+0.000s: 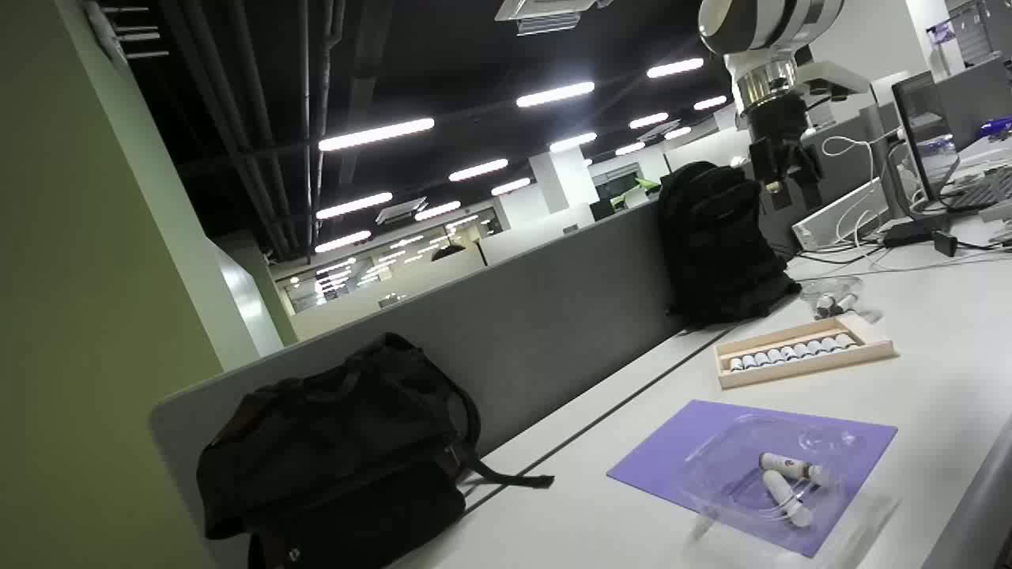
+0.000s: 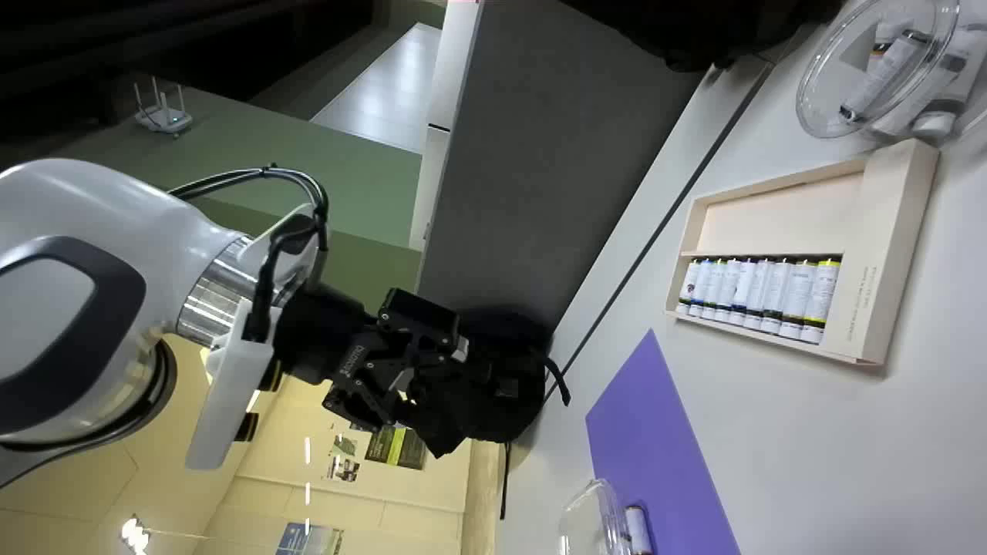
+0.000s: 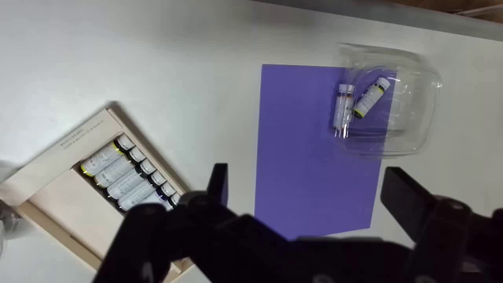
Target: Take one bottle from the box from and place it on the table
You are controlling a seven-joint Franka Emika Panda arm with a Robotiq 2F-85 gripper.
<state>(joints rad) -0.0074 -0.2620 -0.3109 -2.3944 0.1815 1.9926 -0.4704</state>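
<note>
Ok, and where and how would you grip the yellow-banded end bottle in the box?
Probably across its white cap, from above. The bottle lies flat and uncovered, flanked by the box ledge and the next bottle; its cap looks slimmer than the rest, perhaps leaving room for the fingers.

The counter (image 1: pixel 941 395) bore one pale box (image 2: pixel 879 258) and one purple mat (image 3: pixel 298 165). Inside the box, nine bottles (image 2: pixel 742 285) made one row. One clear container (image 3: pixel 414 114) stood partly over the mat, with two bottles (image 3: pixel 343 108); a second clear container (image 2: pixel 813 89) stood near the box, with at least two bottles (image 2: pixel 883 77), the exact number unclear. There were two black bags (image 1: pixel 340 458). One arm (image 2: pixel 116 270) carried one gripper (image 3: pixel 308 192); one white device (image 2: pixel 163 120) had three antennas (image 2: pixel 181 100)
</note>
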